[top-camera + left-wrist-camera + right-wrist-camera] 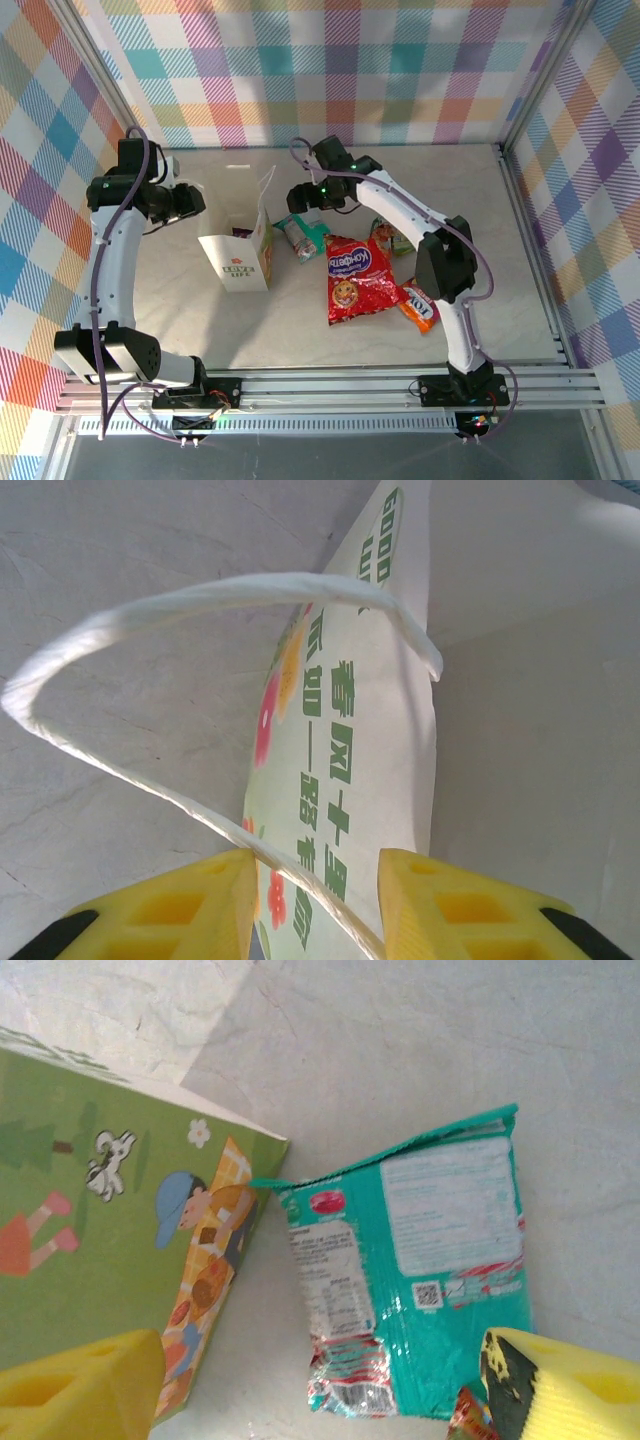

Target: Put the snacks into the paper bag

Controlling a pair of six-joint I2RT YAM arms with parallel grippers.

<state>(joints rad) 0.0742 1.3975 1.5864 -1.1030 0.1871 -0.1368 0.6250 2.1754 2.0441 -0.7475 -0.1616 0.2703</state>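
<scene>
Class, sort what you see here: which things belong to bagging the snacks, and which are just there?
Belong to the job: bag; teal packet; red packet; orange packet; green packet.
Just there: table; checked walls; rail.

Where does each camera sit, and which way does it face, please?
Top external: above and behind the robot, looking down on both arms, the paper bag and snacks.
Left wrist: on the left arm, facing past its yellow fingers at the bag's cord handle.
Right wrist: on the right arm, looking down past its yellow fingers at the teal-white packet.
Shared: the bag, in all three.
</scene>
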